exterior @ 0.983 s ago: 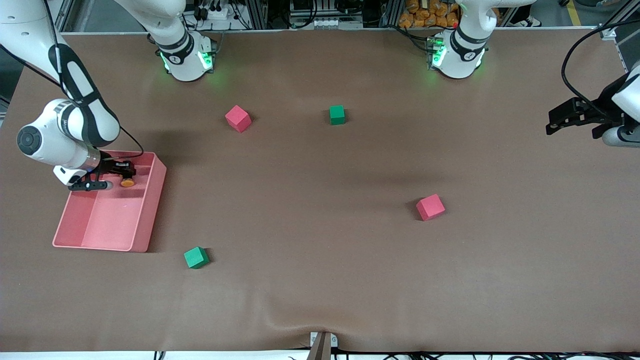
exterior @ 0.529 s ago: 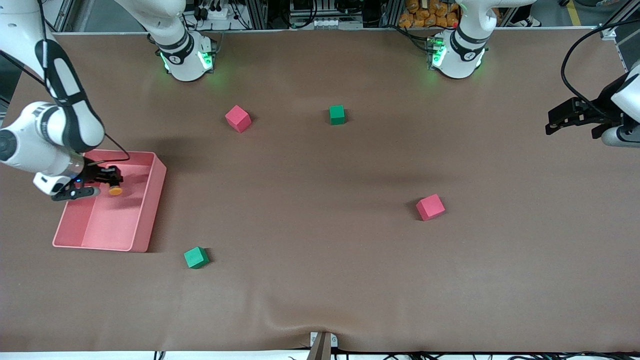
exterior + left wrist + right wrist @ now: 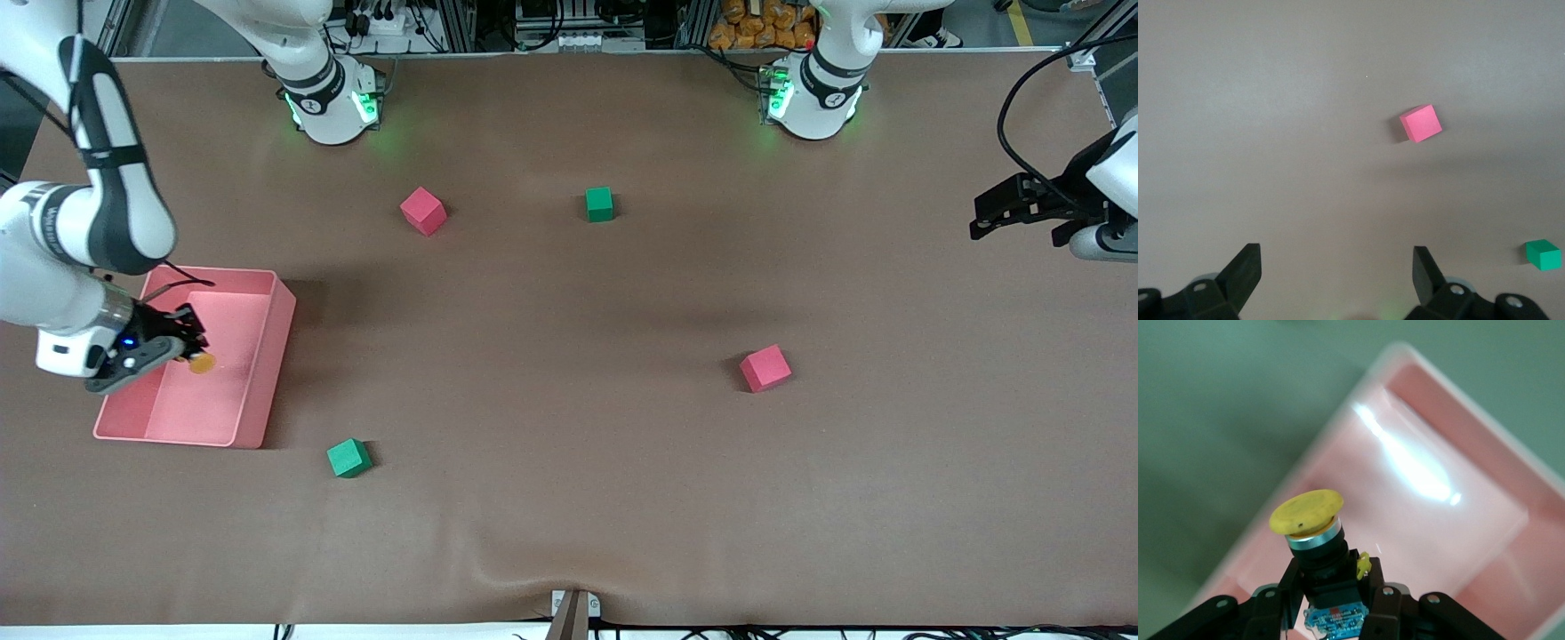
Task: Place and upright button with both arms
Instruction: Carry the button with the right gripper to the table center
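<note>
My right gripper (image 3: 182,349) is shut on the button (image 3: 201,362), gripping its black body so the round orange cap sticks out. It holds the button in the air over the pink tray (image 3: 258,364) at the right arm's end of the table. In the right wrist view the button (image 3: 1310,520) shows its cap and black body between the fingers (image 3: 1381,597), with the pink tray (image 3: 1485,447) below. My left gripper (image 3: 1000,213) is open and empty, waiting in the air at the left arm's end of the table. It also shows in the left wrist view (image 3: 1335,270).
Two red cubes (image 3: 423,210) (image 3: 765,368) and two green cubes (image 3: 599,204) (image 3: 348,458) lie scattered on the brown table. The left wrist view shows a red cube (image 3: 1421,123) and a green cube (image 3: 1543,255). A small metal bracket (image 3: 573,609) sits at the table's front edge.
My right gripper has carried the button over the pink tray toward the front camera and the right arm's end of the table. The left arm has not moved.
</note>
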Available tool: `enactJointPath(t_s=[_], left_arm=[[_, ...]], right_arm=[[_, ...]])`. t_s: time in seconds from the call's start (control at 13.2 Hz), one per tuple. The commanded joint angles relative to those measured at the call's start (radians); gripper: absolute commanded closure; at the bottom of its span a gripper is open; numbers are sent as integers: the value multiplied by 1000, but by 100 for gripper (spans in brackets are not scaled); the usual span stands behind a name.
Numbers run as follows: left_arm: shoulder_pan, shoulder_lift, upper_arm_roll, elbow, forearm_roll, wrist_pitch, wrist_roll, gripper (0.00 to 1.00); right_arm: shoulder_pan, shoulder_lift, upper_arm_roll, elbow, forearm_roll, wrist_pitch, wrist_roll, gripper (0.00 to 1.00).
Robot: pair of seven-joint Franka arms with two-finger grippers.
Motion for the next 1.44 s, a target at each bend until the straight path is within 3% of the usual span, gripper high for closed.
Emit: enactJointPath(t_s=[0.0,0.38,0.68,1.06,1.36], left_arm=[[4,2,0,14,-6,-4,13,0],[2,4,1,14,-5,-4,13,0],[-1,4,0,14,-5,-3,8,0],[1,2,0,14,-5,-4,7,0],[1,2,0,14,-5,-3,5,0]], right_arm=[[162,-32,-10,34,-9,-9,-45,84],[372,-3,-10,147,-4,2,-18,84],[502,93,-10,265,5,6,187,84],[690,250,-14,370,-13,115,615,83],[760,347,-17,422,-15,164,951,84]])
